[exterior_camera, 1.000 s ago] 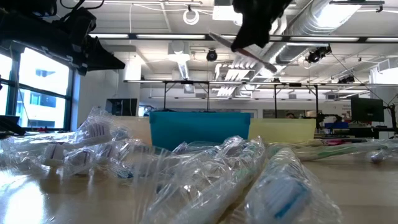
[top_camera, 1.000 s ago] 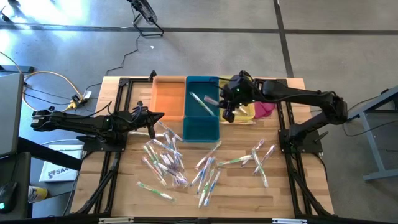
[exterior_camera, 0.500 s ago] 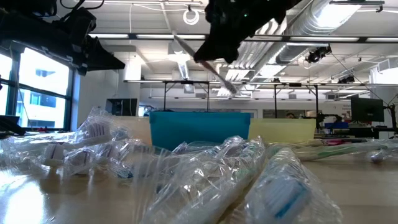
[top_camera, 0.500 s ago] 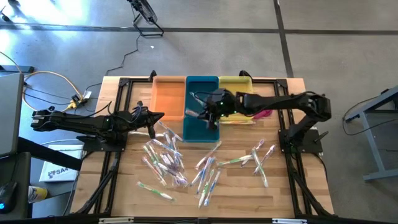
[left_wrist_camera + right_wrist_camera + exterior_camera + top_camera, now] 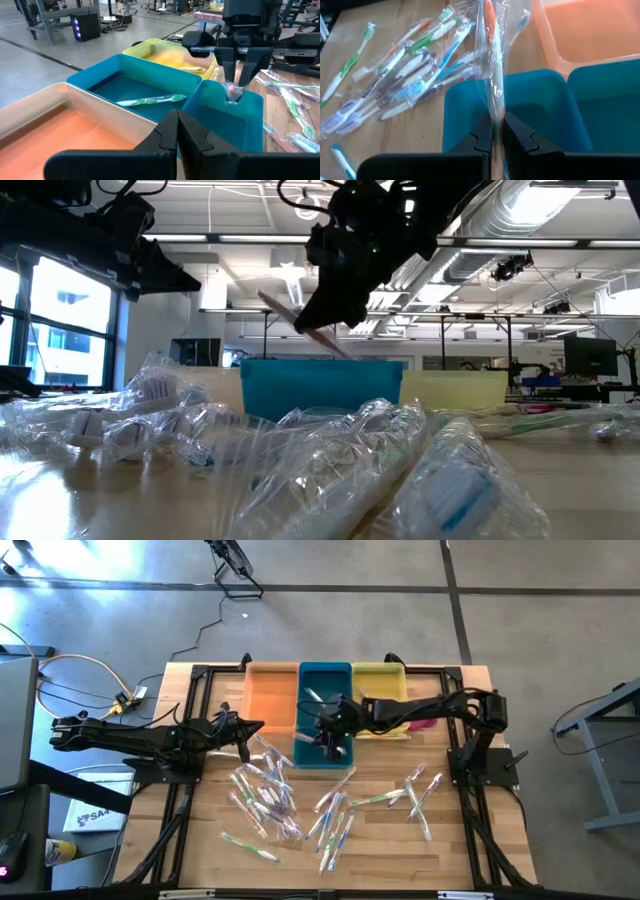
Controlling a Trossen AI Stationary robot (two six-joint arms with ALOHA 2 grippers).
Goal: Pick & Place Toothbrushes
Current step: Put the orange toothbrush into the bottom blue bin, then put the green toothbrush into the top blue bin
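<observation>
Right gripper (image 5: pixel 333 736) is pinching one wrapped toothbrush (image 5: pixel 493 60) near its middle, holding it over the teal bin (image 5: pixel 325 755) (a green one is lying inside) for a clean drop, while left gripper (image 5: pixel 252 727), jaws together, is waiting beside the loose toothbrushes (image 5: pixel 268 795).

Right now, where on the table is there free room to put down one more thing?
The orange bin looks bare. Bare wood lies near the table's front right corner, right of the right toothbrush cluster. The wood in front of the teal bin is crowded with wrapped toothbrushes; the right hand hangs over that bin.
</observation>
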